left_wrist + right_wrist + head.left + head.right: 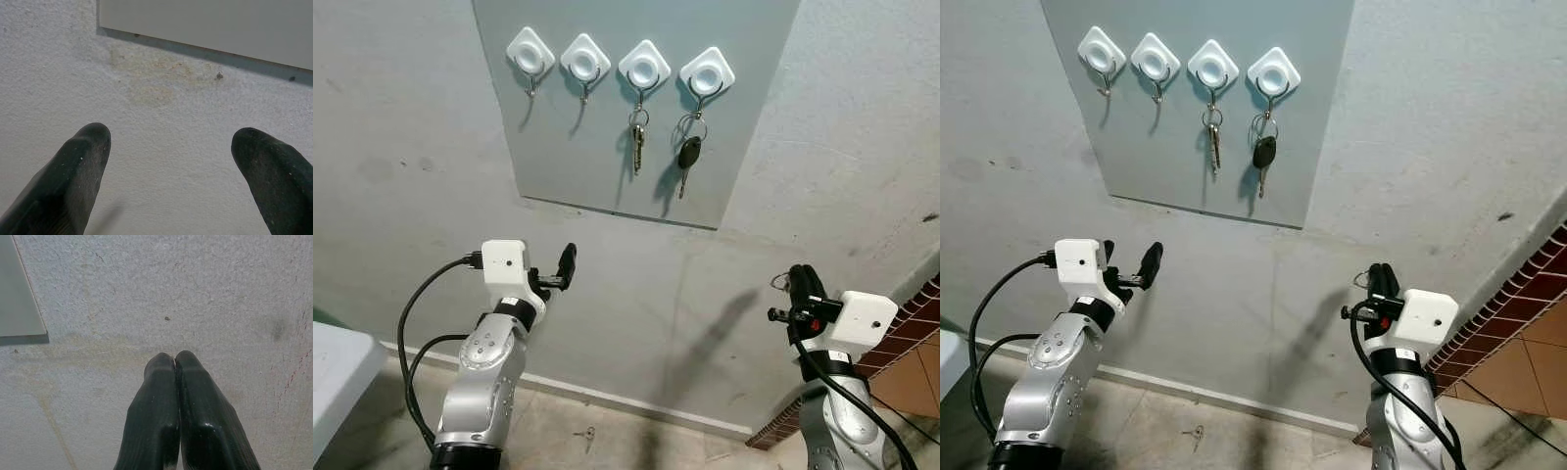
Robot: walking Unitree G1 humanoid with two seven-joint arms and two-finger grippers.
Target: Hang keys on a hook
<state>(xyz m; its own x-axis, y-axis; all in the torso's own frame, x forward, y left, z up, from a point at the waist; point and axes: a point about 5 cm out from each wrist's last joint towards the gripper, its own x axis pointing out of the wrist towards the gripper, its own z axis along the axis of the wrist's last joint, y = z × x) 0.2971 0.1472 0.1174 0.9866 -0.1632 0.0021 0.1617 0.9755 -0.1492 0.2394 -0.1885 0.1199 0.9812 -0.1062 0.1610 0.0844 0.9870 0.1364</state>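
Hanging on hooks, keys sit well above spread left fingers, pressed-together right fingers.

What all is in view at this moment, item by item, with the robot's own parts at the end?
Panel: one, grey, flat on the wall above the arms.
Hooks: four, white diamond-shaped bases with metal hooks, in a row along the panel's top.
Silver key: one, on a ring, hanging from the third hook from the left.
Black-headed key: one, on a ring, hanging from the rightmost hook.
Wall: rough grey plaster, behind everything.
Brick edge: red-brown, at the far right beside the wall.
Small object on the floor: one, near the wall's base; too small to identify.
Left gripper: black fingers spread apart, raised toward the wall below the panel.
Right gripper: black fingers pressed together, raised toward the wall at lower right.
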